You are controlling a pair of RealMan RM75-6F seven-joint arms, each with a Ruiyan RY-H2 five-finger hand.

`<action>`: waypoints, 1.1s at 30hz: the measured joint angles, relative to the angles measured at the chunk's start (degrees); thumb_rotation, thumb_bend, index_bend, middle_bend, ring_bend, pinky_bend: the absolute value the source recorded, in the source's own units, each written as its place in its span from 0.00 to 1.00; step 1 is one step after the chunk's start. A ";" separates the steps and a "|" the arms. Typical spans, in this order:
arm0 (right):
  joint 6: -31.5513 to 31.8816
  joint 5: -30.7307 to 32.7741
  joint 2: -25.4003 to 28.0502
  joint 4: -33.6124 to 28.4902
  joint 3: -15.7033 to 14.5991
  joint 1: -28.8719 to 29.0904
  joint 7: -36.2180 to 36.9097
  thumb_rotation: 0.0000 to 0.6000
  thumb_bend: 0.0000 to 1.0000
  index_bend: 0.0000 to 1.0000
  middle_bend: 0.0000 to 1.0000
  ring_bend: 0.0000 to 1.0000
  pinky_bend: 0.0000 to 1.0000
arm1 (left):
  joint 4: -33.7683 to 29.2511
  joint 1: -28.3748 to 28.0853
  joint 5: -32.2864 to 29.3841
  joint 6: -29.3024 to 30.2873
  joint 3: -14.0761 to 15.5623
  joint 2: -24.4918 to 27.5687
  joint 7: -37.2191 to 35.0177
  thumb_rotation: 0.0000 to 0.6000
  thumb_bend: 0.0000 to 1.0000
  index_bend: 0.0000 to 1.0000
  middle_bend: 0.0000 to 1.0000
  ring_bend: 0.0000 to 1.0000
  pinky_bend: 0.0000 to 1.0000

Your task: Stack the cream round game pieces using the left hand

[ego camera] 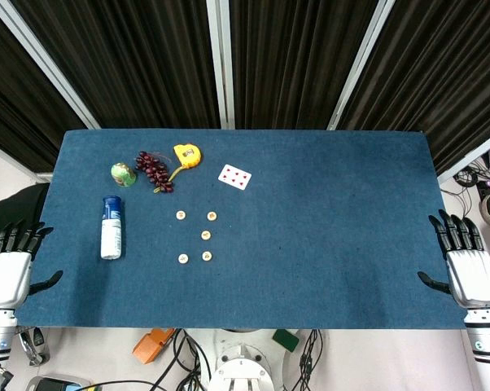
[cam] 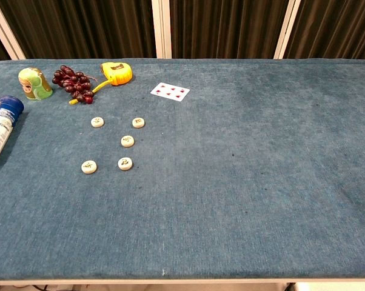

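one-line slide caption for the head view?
Five cream game pieces lie unstacked on the blue table; left hand and right hand open at its edges.

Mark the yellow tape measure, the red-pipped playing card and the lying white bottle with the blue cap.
Yellow tape measure (ego camera: 187, 154), head view, centre of its casing.
Red-pipped playing card (cam: 170, 91), chest view, middle of its face.
White bottle with blue cap (ego camera: 111, 236), head view, middle of its white body.
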 measured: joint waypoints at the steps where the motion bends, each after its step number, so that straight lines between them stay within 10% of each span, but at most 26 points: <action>1: -0.24 0.01 -0.03 -0.04 -0.03 0.12 -0.04 1.00 0.17 0.00 0.04 0.00 0.00 | 0.00 -0.02 -0.03 -0.15 0.06 -0.07 0.02 1.00 0.17 0.19 0.15 0.05 0.00; 15: 1.17 -0.46 0.69 0.33 0.38 -0.01 1.67 1.00 0.17 0.00 0.04 0.00 0.00 | -4.43 -4.48 3.83 -3.06 -1.03 0.07 1.37 1.00 0.21 0.32 0.15 0.05 0.00; 33: 2.13 -1.00 1.46 0.21 0.12 -0.56 2.55 1.00 0.17 0.00 0.04 0.00 0.00 | -2.49 -21.32 -1.03 -26.30 -3.16 -14.08 6.37 1.00 0.23 0.39 0.08 0.00 0.00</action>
